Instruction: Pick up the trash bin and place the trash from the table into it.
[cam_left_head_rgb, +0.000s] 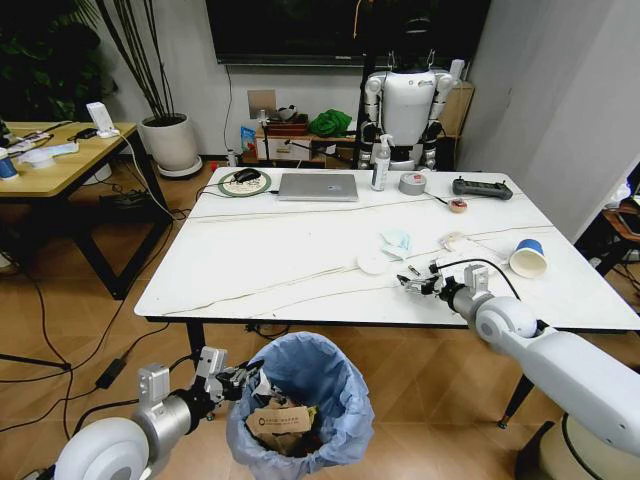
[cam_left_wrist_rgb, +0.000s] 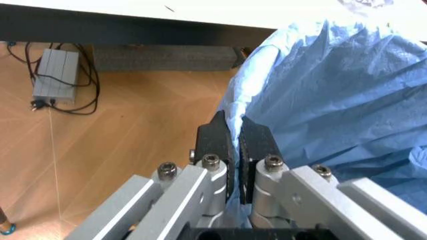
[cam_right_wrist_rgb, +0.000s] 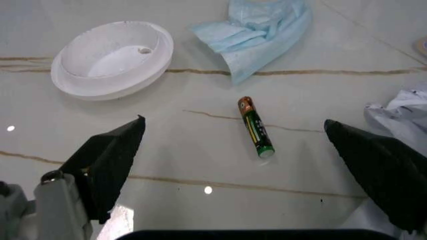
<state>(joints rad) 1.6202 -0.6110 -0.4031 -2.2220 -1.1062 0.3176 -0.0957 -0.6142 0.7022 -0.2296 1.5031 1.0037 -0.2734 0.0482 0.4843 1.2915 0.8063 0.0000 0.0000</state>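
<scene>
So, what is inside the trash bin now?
Inside the trash bin, lined with a light-blue bag, lies a crumpled brown paper bag. Whatever sits under that paper is covered. The left claw is shut on the bag's edge.

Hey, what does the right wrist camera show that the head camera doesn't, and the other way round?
Right wrist view only: the green colour of the small battery lying between the right gripper's wide-open fingers, and the hollow inside of the white lid.

Head view only: the left gripper shut on the blue liner of the trash bin below the table's near edge, a paper bag inside the bin, a paper cup, and the laptop.

Both: the right gripper over the table, the battery, the white lid, the blue face mask and some crumpled white paper.
</scene>
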